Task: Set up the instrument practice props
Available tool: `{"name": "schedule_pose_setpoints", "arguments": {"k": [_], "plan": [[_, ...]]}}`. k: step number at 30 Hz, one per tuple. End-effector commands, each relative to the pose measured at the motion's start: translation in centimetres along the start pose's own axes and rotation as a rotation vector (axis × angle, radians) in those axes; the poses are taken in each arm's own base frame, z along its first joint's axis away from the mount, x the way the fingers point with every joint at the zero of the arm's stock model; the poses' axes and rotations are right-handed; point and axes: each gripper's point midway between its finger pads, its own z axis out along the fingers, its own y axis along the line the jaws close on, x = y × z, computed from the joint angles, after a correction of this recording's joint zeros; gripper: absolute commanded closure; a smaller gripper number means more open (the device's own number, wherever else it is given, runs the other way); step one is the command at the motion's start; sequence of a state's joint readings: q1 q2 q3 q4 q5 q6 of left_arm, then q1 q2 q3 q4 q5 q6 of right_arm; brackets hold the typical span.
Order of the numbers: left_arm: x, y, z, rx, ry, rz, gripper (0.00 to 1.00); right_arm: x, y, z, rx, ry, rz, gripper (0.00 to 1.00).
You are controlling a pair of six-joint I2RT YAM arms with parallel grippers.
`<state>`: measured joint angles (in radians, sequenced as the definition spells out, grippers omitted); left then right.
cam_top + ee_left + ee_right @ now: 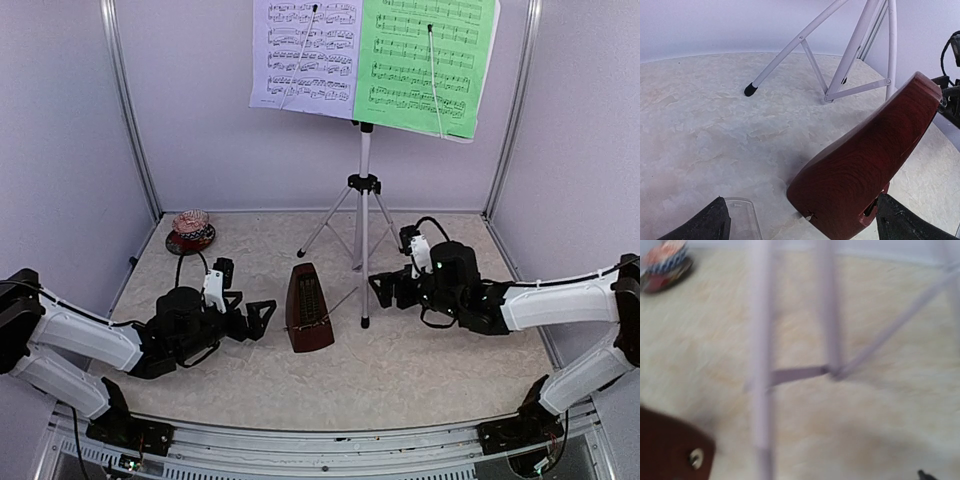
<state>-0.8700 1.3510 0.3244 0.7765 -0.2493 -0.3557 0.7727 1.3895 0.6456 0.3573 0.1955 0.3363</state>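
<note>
While both claws are hanging released and empty, the props are looking almost fully set up.

The silver tripod music stand [364, 200] is standing toward the back edge of the pale tabletop [440, 380], carrying the pale lavender music sheet [305, 55] beside the green music sheet [420, 65]. The brown pyramid metronome [308, 310] is sitting upright near the middle, just ahead of the wide-open left gripper [258, 320] (whether they are touching I cannot tell). The right gripper [383, 290] is hovering beside the stand's front leg. Probably only pulling the arms away is remaining.
</note>
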Motion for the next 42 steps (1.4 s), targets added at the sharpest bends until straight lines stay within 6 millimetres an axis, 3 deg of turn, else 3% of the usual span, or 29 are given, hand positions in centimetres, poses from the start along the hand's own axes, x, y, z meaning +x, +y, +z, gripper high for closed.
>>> {"name": "schedule_pose_setpoints", "arguments": {"k": [1, 5, 14, 20, 25, 28, 33, 42], "plan": [[-0.5, 0.3, -0.2, -0.009, -0.02, -0.005, 0.01, -1.2, -3.1, -2.1, 0.063, -0.027, 0.009, 0.0], [-0.8, 0.7, -0.3, -0.02, -0.027, -0.016, 0.01, -1.4, -5.6, -3.3, 0.098, -0.04, 0.024, 0.0], [-2.7, 3.5, -0.9, -0.082, -0.046, -0.082, 0.01, -1.4, -8.2, -4.9, 0.104, -0.06, 0.056, 0.0], [-5.6, 6.9, -1.3, -0.184, -0.02, -0.131, 0.01, -2.0, -9.5, -5.7, 0.075, -0.08, 0.077, 0.0], [-9.7, 10.4, -2.1, -0.291, -0.024, -0.178, 0.01, -2.8, -10.9, -6.6, 0.051, -0.11, 0.113, 0.0], [-10.8, 12.7, -2.8, -0.367, -0.038, -0.244, 0.01, -3.0, -12.0, -7.2, 0.043, -0.127, 0.144, 0.0], [-9.7, 15.1, -2.9, -0.427, -0.019, -0.349, 0.01, -2.0, -13.4, -8.2, 0.035, -0.141, 0.205, 0.0], [-4.4, 15.0, -2.0, -0.374, 0.082, -0.445, 0.01, 2.2, -14.4, -7.9, 0.015, -0.109, 0.321, 0.0]]}}
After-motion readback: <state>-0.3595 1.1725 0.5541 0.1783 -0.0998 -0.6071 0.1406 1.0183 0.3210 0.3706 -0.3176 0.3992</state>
